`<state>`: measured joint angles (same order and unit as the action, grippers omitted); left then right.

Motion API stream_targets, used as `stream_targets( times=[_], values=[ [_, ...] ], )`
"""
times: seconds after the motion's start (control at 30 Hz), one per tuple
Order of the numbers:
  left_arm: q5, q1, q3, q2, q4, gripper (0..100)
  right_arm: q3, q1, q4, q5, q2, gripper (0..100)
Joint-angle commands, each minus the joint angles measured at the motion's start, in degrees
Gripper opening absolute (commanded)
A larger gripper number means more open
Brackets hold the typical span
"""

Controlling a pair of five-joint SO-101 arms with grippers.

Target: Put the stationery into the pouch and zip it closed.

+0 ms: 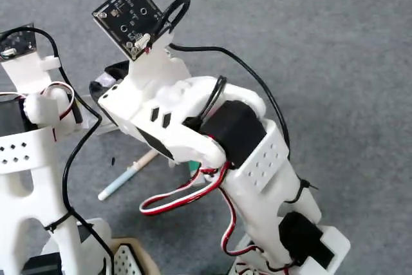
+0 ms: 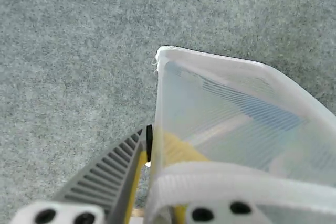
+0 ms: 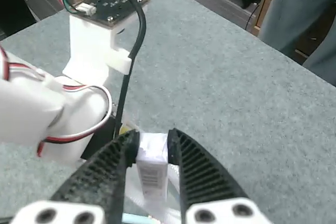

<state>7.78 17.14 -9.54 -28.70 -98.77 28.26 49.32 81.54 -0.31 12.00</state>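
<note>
My left gripper (image 2: 152,148) is shut on the rim of the translucent pouch (image 2: 236,114). Its black finger (image 2: 113,174) is outside the wall and the white jaw inside. Blue and yellow things show dimly through the pouch wall. My right gripper (image 3: 152,140) is shut on a small white item with a printed label (image 3: 149,169), held close beside the left arm (image 3: 58,114). In the high view the right arm (image 1: 193,120) stretches over toward the left arm (image 1: 32,127). A white and pale blue pen (image 1: 125,178) lies on the grey table between the arms.
Grey felt table (image 1: 335,62) stretches open to the back and right. A bit of green (image 1: 193,167) shows under the right arm. A tan box corner (image 1: 132,256) sits at the front edge by the left arm's base. Cables loop around both arms.
</note>
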Motion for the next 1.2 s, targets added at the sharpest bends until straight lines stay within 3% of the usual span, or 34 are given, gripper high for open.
stream_targets(
  times=[0.0, 0.37, 0.63, 0.87, 1.17],
  values=[
    [-0.18, 0.84, -0.22, 1.58, 1.58, 3, -2.33, 0.62, -1.41, 0.18, 2.51, 1.2],
    [-0.18, 0.84, -0.22, 1.58, 1.76, 3, -16.4, 3.08, -7.21, 0.97, 10.77, 1.2],
    [-0.18, 0.84, -0.22, 1.58, 1.85, 3, -23.43, 5.45, -6.77, 7.56, 15.87, 1.6],
    [-0.18, 0.84, -0.22, 1.58, 1.85, 3, -23.78, 5.36, -6.77, 8.26, 16.13, 14.9],
    [-0.18, 0.84, -0.22, 1.58, 1.85, 3, -23.52, 5.27, -6.95, 8.26, 16.22, 15.5]
  ],
)
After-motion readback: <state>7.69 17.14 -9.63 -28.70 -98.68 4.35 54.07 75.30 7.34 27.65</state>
